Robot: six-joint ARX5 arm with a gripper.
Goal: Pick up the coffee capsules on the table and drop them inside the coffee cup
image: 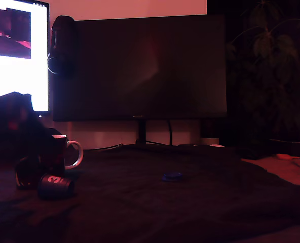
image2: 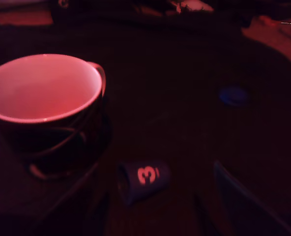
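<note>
The coffee cup (image2: 42, 93) stands upright on the dark cloth, its pale inside empty and its handle (image: 77, 154) toward the exterior view's right. A tapered coffee capsule (image2: 143, 179) marked "3" lies on its side next to the cup, also visible as the capsule (image: 56, 185) in the exterior view. A low blue capsule (image: 172, 176) rests farther off, toward the exterior view's right; it is the blue capsule (image2: 234, 95) in the wrist view. My gripper (image2: 150, 214) hovers open just behind the tapered capsule, holding nothing. In the exterior view the gripper (image: 31, 174) is a dark shape beside the cup.
A large dark monitor (image: 140, 66) on a stand and a lit screen (image: 18, 55) line the back. A plant (image: 276, 61) fills the exterior view's right. An orange object (image: 287, 157) and cables lie off the cloth's right edge.
</note>
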